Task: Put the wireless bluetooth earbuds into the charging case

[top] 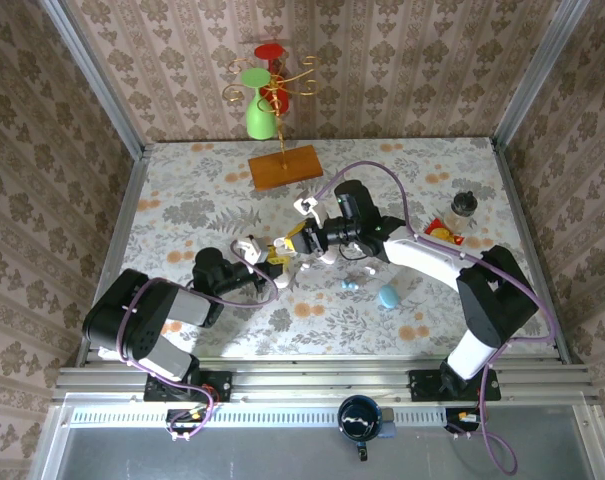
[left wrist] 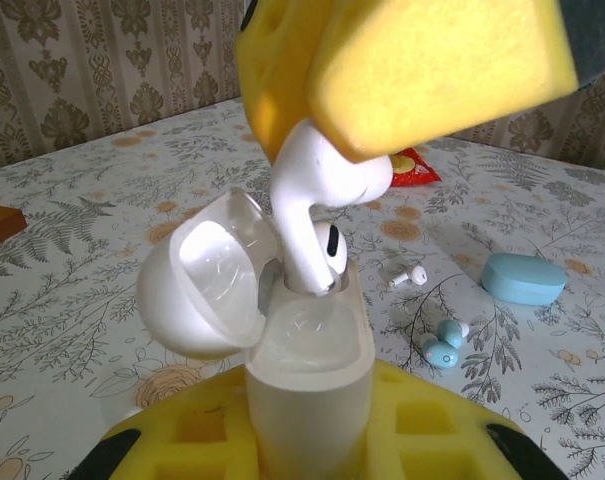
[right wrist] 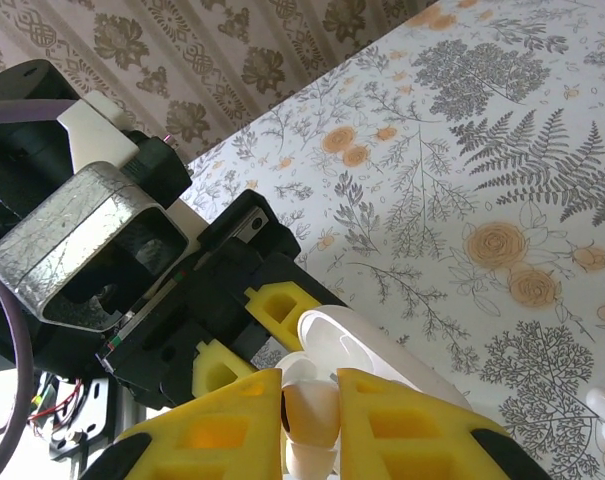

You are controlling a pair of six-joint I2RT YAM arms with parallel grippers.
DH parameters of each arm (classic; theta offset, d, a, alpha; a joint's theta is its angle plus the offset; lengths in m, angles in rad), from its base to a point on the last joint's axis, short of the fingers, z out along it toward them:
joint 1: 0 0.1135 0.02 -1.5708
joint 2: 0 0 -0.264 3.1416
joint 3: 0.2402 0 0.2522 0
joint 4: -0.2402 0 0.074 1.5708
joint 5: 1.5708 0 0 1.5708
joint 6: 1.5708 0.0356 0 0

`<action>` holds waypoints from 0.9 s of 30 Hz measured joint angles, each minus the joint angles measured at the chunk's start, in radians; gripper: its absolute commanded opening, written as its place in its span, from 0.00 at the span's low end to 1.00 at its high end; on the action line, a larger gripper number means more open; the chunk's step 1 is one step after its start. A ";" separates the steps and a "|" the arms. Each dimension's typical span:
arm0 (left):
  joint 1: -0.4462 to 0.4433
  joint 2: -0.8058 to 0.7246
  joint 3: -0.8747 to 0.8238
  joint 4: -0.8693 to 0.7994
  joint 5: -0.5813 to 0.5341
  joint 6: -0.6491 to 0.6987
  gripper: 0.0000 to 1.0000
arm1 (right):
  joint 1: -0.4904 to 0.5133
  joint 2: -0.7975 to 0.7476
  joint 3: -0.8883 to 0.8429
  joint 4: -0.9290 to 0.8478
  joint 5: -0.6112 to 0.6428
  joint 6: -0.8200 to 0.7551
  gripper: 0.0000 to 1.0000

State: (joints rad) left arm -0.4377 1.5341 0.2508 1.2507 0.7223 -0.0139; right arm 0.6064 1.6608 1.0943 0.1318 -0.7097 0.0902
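Observation:
My left gripper [left wrist: 307,425] is shut on a white charging case [left wrist: 307,385], which stands upright between its yellow pads with its lid [left wrist: 204,285] swung open to the left. My right gripper [right wrist: 310,400] is shut on a white earbud [left wrist: 320,195]. The bud's stem points down, with its tip just inside the case's mouth. From above, the two grippers meet mid-table, left gripper [top: 265,256] and right gripper [top: 300,243]. A second white earbud [left wrist: 410,274] and two pale blue earbuds [left wrist: 445,343] lie loose on the cloth.
A closed pale blue case [top: 388,296] lies right of the grippers. At the right edge are a red and yellow packet [top: 442,233] and a dark jar [top: 464,204]. A wooden board [top: 285,166] with a wire stand and a green glass [top: 260,112] stands at the back.

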 measured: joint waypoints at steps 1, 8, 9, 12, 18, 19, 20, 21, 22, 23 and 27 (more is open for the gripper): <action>0.000 0.000 0.000 0.000 0.000 0.000 0.00 | 0.003 0.003 0.001 0.002 -0.003 0.002 0.19; 0.000 0.000 0.000 0.000 0.000 0.000 0.00 | 0.017 0.033 0.014 0.030 -0.011 0.021 0.18; 0.000 0.000 0.000 0.000 0.000 0.000 0.00 | 0.018 0.037 0.019 0.031 -0.012 0.022 0.18; 0.000 0.000 0.000 0.000 0.000 0.000 0.00 | 0.020 0.051 0.029 0.035 -0.022 0.023 0.18; 0.000 0.000 0.000 0.000 -0.002 0.000 0.00 | 0.021 0.072 0.041 0.034 -0.044 0.018 0.18; 0.000 0.000 0.000 -0.001 -0.003 0.000 0.00 | 0.023 0.075 0.044 0.024 -0.045 0.014 0.18; 0.000 0.000 0.000 -0.001 -0.005 0.000 0.00 | 0.023 0.077 0.046 0.018 -0.045 0.011 0.18; 0.000 0.000 0.000 -0.001 -0.005 0.000 0.00 | 0.023 0.078 0.046 0.013 -0.045 0.006 0.18; 0.000 0.000 0.000 -0.001 -0.005 0.000 0.00 | 0.023 0.080 0.047 0.005 -0.045 -0.002 0.18; 0.000 0.000 0.000 -0.004 -0.005 0.000 0.00 | 0.023 0.080 0.050 -0.002 -0.043 -0.008 0.18; 0.000 0.000 0.000 -0.012 -0.005 0.000 0.00 | 0.027 0.080 0.058 -0.034 -0.011 -0.045 0.24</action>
State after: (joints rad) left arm -0.4377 1.5345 0.2512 1.2388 0.7170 -0.0139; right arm 0.6331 1.7412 1.1519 0.0975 -0.7208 0.0456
